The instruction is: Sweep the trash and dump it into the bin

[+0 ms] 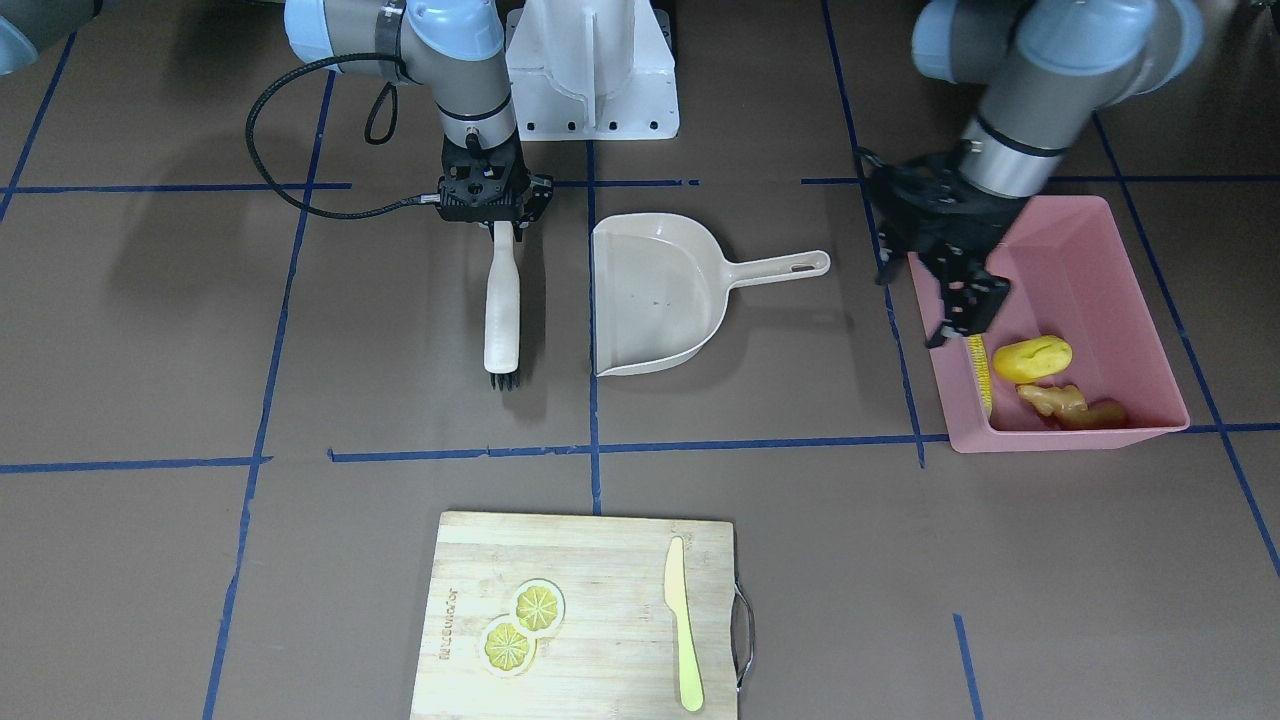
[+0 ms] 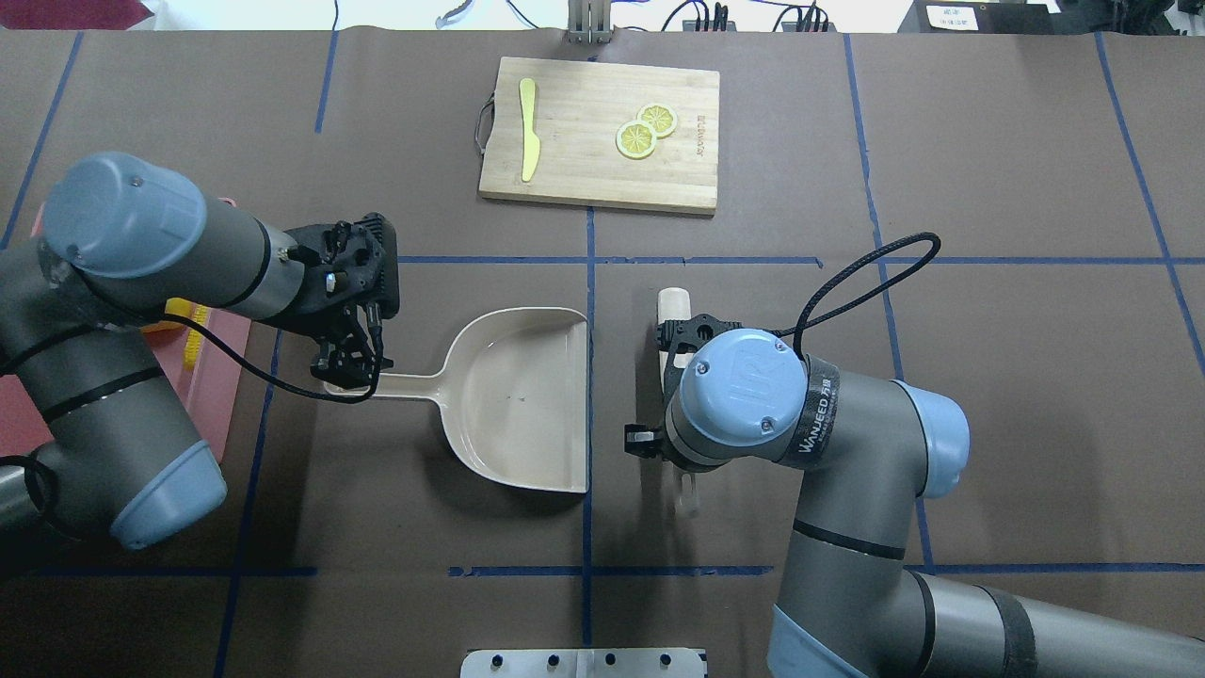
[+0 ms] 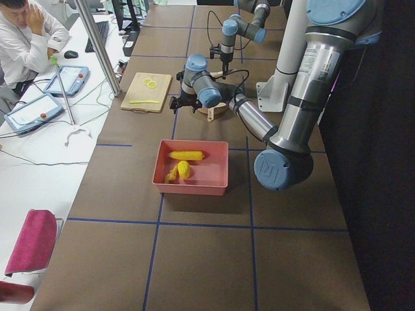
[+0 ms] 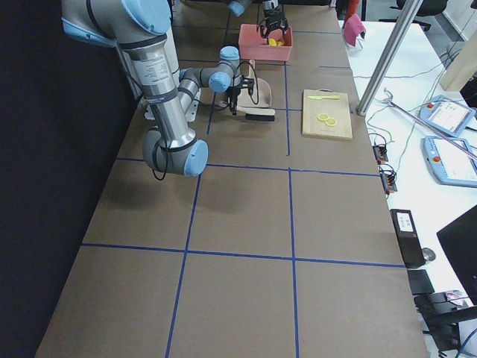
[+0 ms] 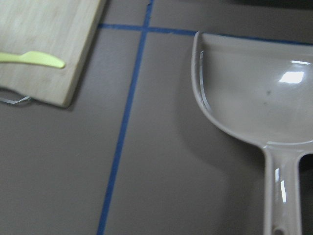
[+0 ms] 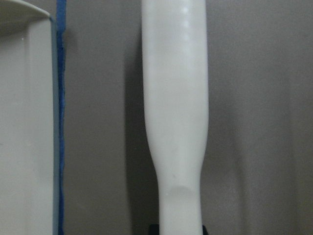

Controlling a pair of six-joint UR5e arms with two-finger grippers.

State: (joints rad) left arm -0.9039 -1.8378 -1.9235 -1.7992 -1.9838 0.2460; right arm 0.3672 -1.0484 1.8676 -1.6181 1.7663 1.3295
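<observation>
The pink bin [image 1: 1100,250] stands at the table's end on my left side. All the trash lies in it: a corn cob [image 1: 981,372], a yellow potato-like lump [image 1: 1032,358] and a ginger root [image 1: 1070,405]. My left gripper [image 1: 965,320] hangs open and empty between the bin's rim and the end of the dustpan's handle [image 2: 395,384]. The beige dustpan [image 1: 655,295] sits flat on the table with nothing in it. A beige brush [image 1: 502,310] lies beside it, bristles pointing down at the table. My right gripper [image 1: 503,228] is shut on the brush's handle end.
A wooden cutting board [image 1: 600,560] with two lemon slices [image 1: 522,625] and a pale knife [image 1: 683,620] lies at the far side. The white robot base [image 1: 592,70] is at the near side. A person [image 3: 23,32] sits at a side desk.
</observation>
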